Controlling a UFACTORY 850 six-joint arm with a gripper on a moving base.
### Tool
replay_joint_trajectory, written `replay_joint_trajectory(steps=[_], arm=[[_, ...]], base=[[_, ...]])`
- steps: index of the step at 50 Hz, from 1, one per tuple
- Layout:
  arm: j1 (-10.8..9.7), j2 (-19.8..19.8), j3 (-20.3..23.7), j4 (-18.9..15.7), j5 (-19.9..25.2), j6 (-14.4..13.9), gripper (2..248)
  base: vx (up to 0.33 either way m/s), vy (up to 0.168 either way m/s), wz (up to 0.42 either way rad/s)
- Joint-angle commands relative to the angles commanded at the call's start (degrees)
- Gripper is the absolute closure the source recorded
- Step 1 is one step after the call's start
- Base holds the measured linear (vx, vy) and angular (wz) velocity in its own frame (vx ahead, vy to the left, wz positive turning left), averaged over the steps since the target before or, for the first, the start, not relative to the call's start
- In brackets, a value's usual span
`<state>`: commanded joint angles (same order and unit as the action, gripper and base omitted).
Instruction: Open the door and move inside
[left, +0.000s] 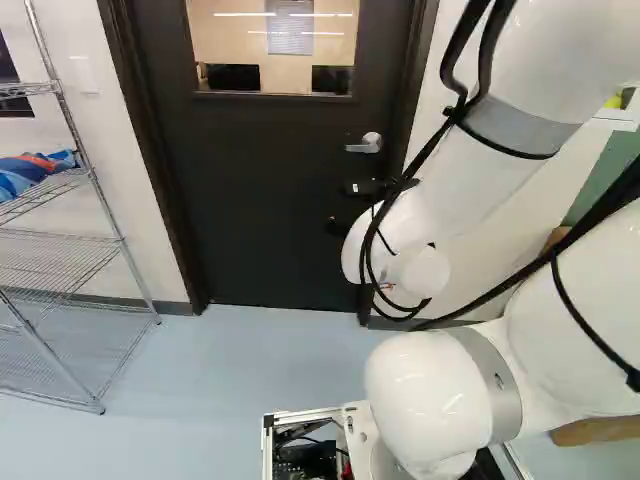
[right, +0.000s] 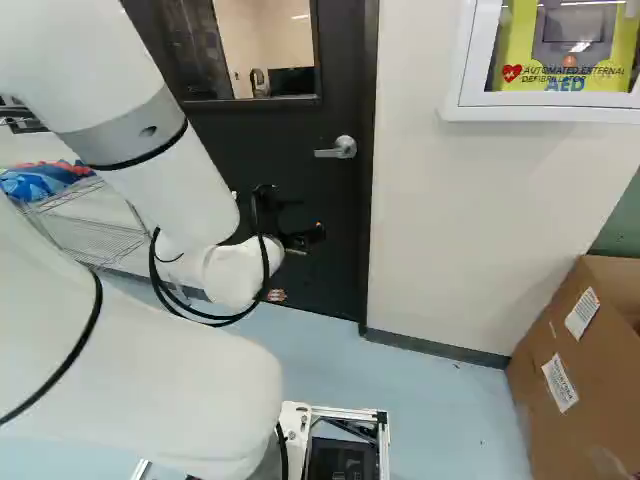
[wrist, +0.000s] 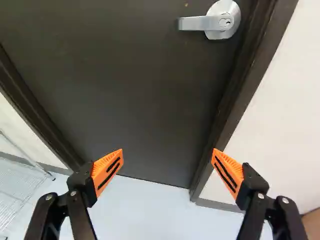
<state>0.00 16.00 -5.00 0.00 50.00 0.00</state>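
Above the smooth pale-blue floor (left: 250, 370), our black two-fingered claw (wrist: 167, 152) gapes wide, gripping nothing; its low aim could make us miss the silver metal lever handle (wrist: 196, 23).

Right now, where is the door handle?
The door handle sits near the door's right edge in both base views, below the foot of the window and left of the white wall cabinet.

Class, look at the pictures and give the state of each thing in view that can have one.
Door: closed in its frame.
Lever handle: level, not pressed down.
Pincer: open, holding nothing.
Wire rack: upright, loaded with a blue bundle.
Cardboard box: top looks open.
Wall cabinet: looks shut.
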Motion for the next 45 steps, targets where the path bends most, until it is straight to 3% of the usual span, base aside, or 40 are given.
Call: replay_joint_trajectory(steps=[29, 45], arm=[[0.2, -0.7, -0.6, 0.0, 0.0, 0.0, 3], [0.3, -1.5, -1.2, 0.0, 0.0, 0.0, 3]], base=[[0.166, 0.053, -0.033], [0.022, 0.006, -0.004]])
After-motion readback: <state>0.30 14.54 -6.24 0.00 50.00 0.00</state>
